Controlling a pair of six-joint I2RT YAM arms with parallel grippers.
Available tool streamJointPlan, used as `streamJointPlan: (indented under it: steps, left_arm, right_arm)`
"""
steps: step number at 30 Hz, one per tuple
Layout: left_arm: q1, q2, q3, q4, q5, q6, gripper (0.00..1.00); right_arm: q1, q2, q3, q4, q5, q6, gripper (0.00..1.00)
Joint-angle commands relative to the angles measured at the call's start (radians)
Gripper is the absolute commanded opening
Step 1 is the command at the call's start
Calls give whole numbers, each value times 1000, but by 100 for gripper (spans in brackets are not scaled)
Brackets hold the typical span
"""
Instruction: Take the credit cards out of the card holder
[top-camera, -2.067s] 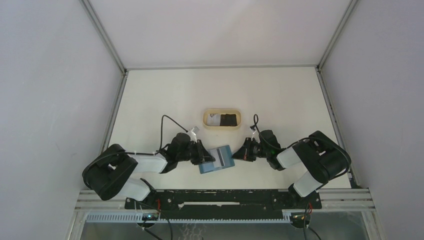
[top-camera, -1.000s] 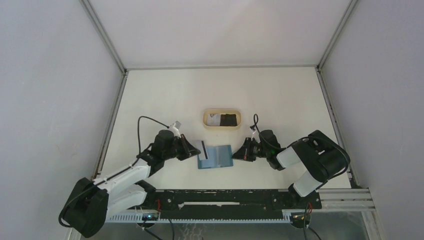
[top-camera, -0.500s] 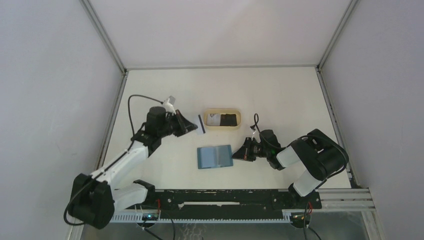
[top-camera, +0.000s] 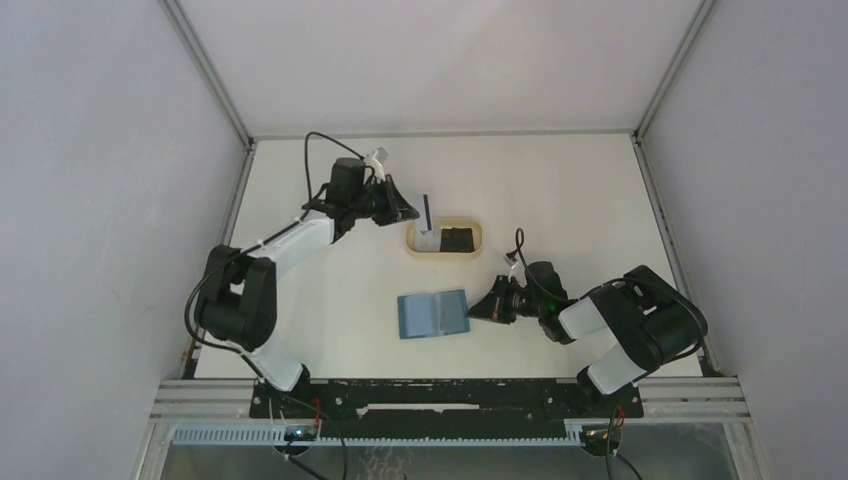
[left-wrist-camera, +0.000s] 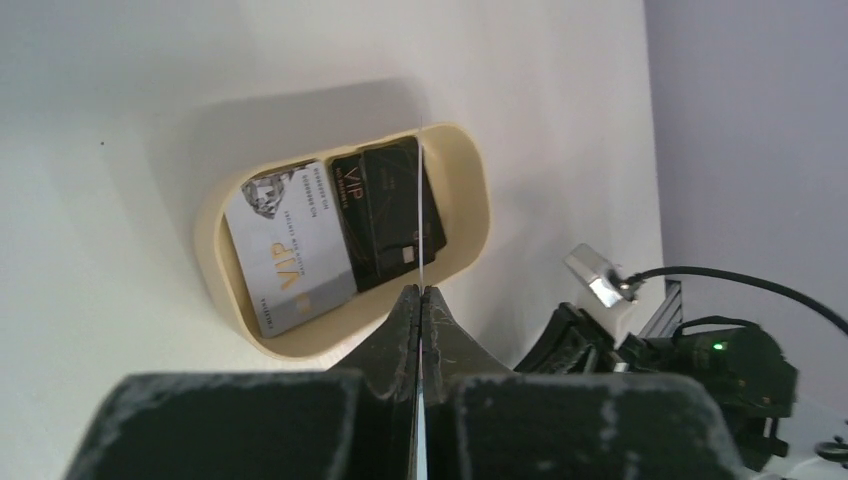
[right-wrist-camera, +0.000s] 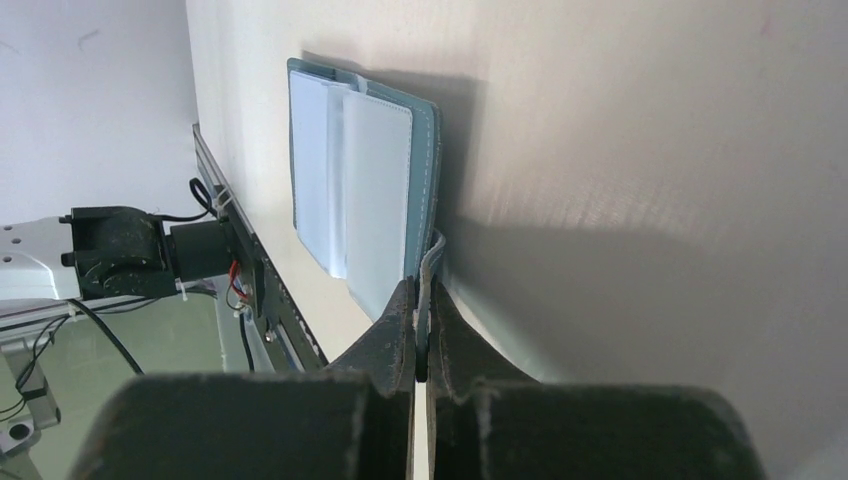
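My left gripper (left-wrist-camera: 420, 293) is pinched shut on a card (left-wrist-camera: 420, 200), held on edge over the tray (top-camera: 445, 254), I judge so it can drop in beside the white card (left-wrist-camera: 290, 245) and black card (left-wrist-camera: 385, 215) lying there. The wallet (top-camera: 433, 314) lies open on the table (top-camera: 560, 190), nearer my bases. My right gripper (right-wrist-camera: 420, 290) is clamped on its tab (right-wrist-camera: 433, 258), probably to pin it steady.
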Motion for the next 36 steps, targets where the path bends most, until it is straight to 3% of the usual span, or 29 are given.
streamJointPlan:
  steps: [1, 23, 27, 32, 36]
  left_arm:
    - [-16, 67, 74, -45, 33, 53, 0]
    - [-42, 252, 96, -74, -37, 47, 0]
    - [-42, 253, 121, -118, -93, 68, 8]
    - [-37, 220, 139, -172, -195, 96, 29]
    - [-34, 183, 161, -231, -272, 125, 38]
  right_arm:
    - [-10, -36, -14, 56, -14, 7, 0]
    - [-36, -43, -27, 65, -20, 10, 0]
    - [-37, -42, -25, 57, -20, 8, 0]
    - [-40, -40, -18, 47, -19, 2, 0]
    - [-41, -29, -15, 42, -19, -1, 0]
